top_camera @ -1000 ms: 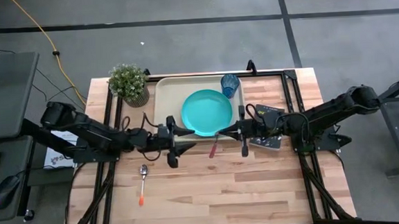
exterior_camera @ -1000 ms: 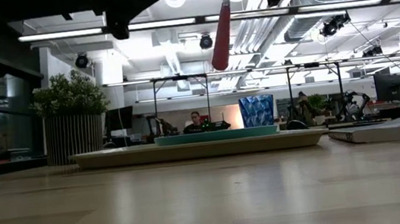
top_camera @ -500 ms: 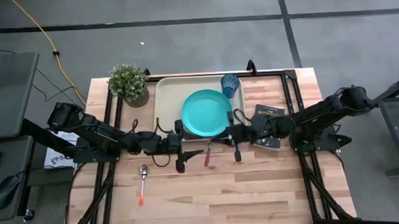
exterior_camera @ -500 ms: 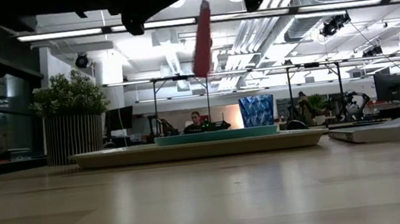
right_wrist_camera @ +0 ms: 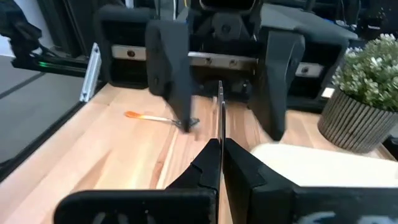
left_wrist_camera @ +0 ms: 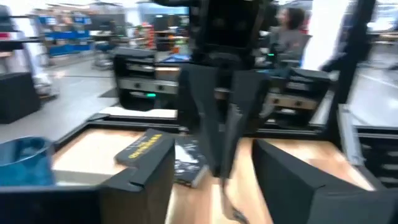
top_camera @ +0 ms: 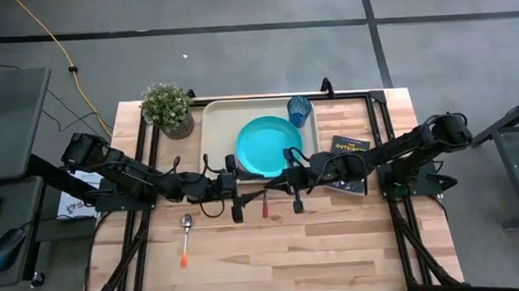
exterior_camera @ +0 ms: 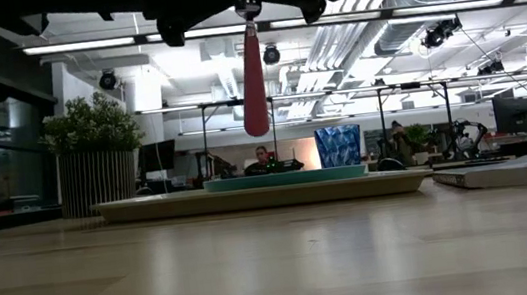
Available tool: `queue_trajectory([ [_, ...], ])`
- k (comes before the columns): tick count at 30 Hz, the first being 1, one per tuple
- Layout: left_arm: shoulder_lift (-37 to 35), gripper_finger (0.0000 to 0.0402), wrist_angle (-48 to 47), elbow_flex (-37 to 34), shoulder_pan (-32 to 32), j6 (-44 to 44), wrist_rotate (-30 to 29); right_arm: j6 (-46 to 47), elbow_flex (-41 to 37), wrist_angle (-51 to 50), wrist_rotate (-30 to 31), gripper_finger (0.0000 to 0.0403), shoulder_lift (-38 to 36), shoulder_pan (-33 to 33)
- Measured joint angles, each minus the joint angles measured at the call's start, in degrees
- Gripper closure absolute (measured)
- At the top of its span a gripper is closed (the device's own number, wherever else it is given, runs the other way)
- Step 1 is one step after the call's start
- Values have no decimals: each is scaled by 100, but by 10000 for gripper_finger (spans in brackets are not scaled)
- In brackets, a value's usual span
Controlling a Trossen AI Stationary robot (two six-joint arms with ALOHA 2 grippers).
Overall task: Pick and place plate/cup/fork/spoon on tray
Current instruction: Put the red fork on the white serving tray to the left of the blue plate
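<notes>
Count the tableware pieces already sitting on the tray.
2: the plate in the tray's middle and the cup at its far right corner. Fork and spoon aren't on it.

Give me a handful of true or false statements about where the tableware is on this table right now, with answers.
1. The plate lies on the tray. True.
2. The spoon is on the tray. False: it lies on the bare table, near the front left.
3. The right gripper holds the fork up in the air. True: its jaws are shut on it.
4. The cup lies tipped over beside the book. False: it stands upright on the tray's far right corner.
5. The left gripper faces the fork with jaws apart. True.
</notes>
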Motion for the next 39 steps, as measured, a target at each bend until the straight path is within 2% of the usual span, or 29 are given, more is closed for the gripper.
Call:
queue_trajectory([
  [2, 0, 240, -2, 3, 2, 2, -223, 10, 0, -20, 4, 403, 0, -1],
  [8, 0, 368, 4, 22, 2, 0, -99, 15, 0, -10, 44, 403, 0, -4],
  [10, 0, 392, 7, 24, 4, -2, -99, 15, 0, -9, 56, 403, 0, -7],
  [14, 0, 397, -23, 25, 4, 0, -225, 125, 0, -18, 77, 399, 0, -7],
  [17, -119, 400, -304, 28, 11, 0, -365, 141, 0, -80, 334, 384, -21, 6],
  [22, -693, 401, -1340, 18, -65, -15, -1111, 354, 2, -538, 382, 328, -318, 65],
  [26, -1048, 401, -1548, -23, -189, -21, -1401, 263, 2, -620, 379, 280, -523, 247],
  [30, -1221, 401, -1766, -108, -293, 41, -1665, 92, 2, -823, 896, 246, -634, 404],
  [34, -1714, 401, -2422, -109, -397, 110, -2272, 76, 2, -1244, 1256, 229, -824, 532],
  [39, -2248, 401, -2978, -108, -372, -68, -2308, 74, 2, -1605, 1548, 226, -1014, 603],
])
